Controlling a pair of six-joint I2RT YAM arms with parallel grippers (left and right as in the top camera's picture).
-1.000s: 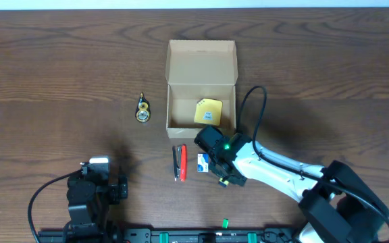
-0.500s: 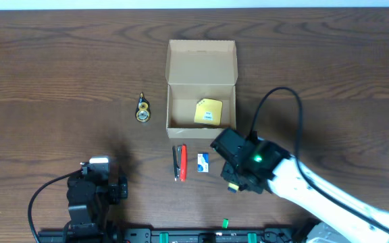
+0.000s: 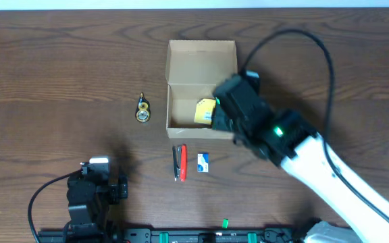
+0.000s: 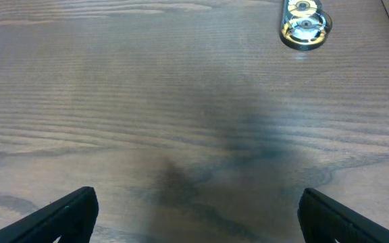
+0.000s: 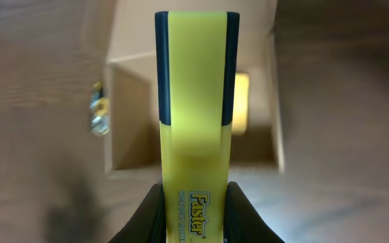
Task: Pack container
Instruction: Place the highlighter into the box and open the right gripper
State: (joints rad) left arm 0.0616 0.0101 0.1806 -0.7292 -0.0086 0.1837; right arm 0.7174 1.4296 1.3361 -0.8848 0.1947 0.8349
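Right end effector (image 5: 194,219) now over container (image 3: 201,62), clamped on highlighter (image 5: 196,101); left end effector (image 4: 196,210) apart.

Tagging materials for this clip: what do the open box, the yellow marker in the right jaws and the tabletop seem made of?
The container: tan cardboard, matte, with folded flap creases. The highlighter: likely plastic, smooth and slightly glossy, yellow with dark blue edges and printed lettering. The table: dark wood or wood-look laminate, grain visible; which one cannot be told.
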